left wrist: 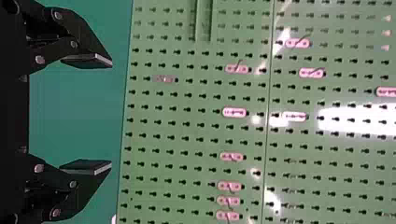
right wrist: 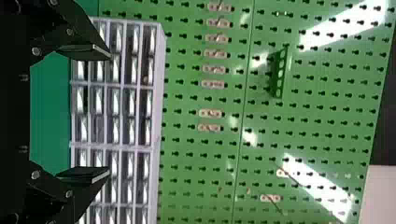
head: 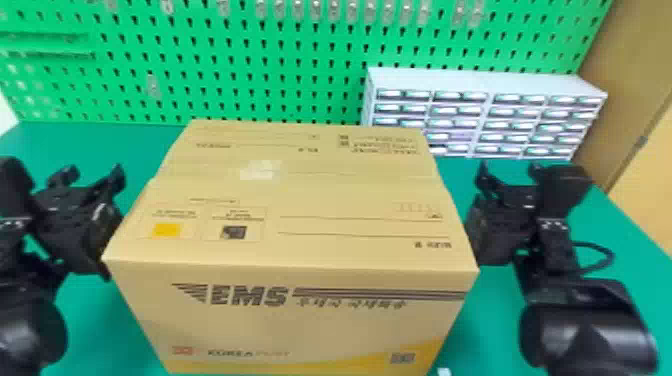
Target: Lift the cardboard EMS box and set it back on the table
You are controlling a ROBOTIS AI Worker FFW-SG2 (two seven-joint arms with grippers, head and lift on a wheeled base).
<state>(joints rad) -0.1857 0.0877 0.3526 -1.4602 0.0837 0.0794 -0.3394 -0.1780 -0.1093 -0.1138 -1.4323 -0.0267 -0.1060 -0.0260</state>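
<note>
So we've got the cardboard EMS box point(head: 290, 320) between our left gripper point(head: 93, 175) and right gripper point(head: 509, 175), both claws spread pretty wide, green pegboard point(head: 280, 62) behind.

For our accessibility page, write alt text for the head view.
A closed cardboard EMS box is between the robot's open left gripper and open right gripper. Behind it, on a green table, a cabinet of small drawers stands before a green pegboard.
</note>
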